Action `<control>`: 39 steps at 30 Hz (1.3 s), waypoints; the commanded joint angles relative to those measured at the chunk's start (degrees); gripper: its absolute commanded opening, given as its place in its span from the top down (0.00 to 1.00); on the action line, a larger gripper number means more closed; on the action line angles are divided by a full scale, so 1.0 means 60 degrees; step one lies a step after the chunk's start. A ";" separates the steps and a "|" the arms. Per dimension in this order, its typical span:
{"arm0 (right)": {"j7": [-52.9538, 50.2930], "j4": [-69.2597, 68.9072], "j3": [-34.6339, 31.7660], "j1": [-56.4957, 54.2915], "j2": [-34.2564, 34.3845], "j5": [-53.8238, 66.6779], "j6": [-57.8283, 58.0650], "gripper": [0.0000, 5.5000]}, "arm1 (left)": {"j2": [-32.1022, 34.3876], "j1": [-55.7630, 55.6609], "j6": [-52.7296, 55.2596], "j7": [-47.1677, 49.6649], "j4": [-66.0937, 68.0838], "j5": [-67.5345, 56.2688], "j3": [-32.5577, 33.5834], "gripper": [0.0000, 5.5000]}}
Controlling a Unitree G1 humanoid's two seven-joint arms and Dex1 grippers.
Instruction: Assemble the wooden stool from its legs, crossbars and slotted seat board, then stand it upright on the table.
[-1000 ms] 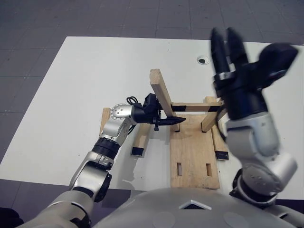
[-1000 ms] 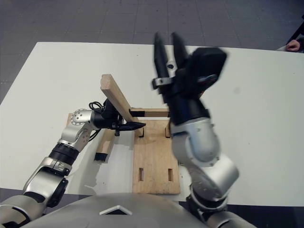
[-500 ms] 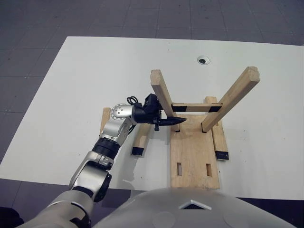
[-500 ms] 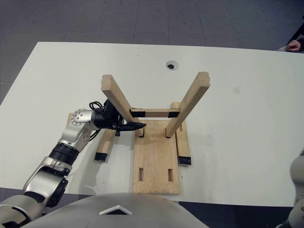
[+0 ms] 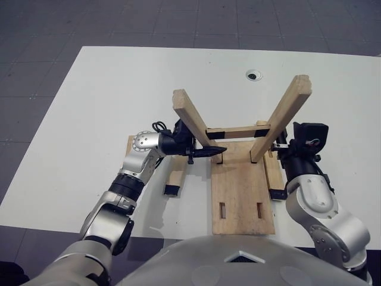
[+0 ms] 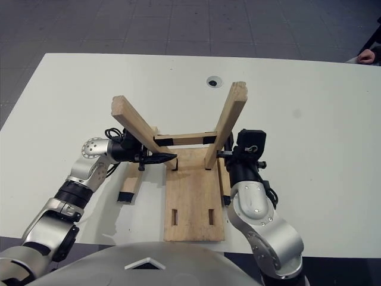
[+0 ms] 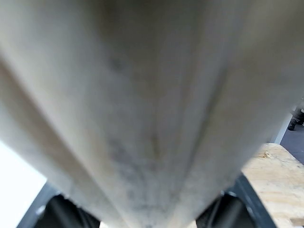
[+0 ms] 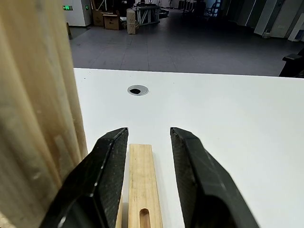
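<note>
The slotted seat board (image 5: 241,196) lies flat on the white table (image 5: 107,95). Two legs stand on its far end, leaning apart: the left leg (image 5: 189,122) and the right leg (image 5: 281,119). A crossbar (image 5: 235,131) joins them. My left gripper (image 5: 209,150) is shut on the left leg low down; in the left wrist view that leg (image 7: 142,95) is pressed close between dark fingers (image 7: 228,211). My right gripper (image 8: 148,135) is open, low beside the right leg (image 8: 33,118), over a loose slotted piece (image 8: 141,185).
Loose wooden pieces with black ends lie either side of the board: one on the left (image 5: 174,179), another farther left (image 5: 131,148), one on the right (image 5: 274,179). A cable hole (image 5: 254,75) sits in the far tabletop. The table's near edge runs just below the board.
My right arm, raised in front of the head camera a second ago, has come down beside the right leg. The leg frame and my left gripper have shifted slightly left.
</note>
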 commanded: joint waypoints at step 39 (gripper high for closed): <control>0.4392 0.0533 0.2877 -0.1273 0.1904 -0.1239 0.0082 0.70 | 0.1208 0.1184 0.1723 0.0778 0.1095 0.3158 -0.3180 0.63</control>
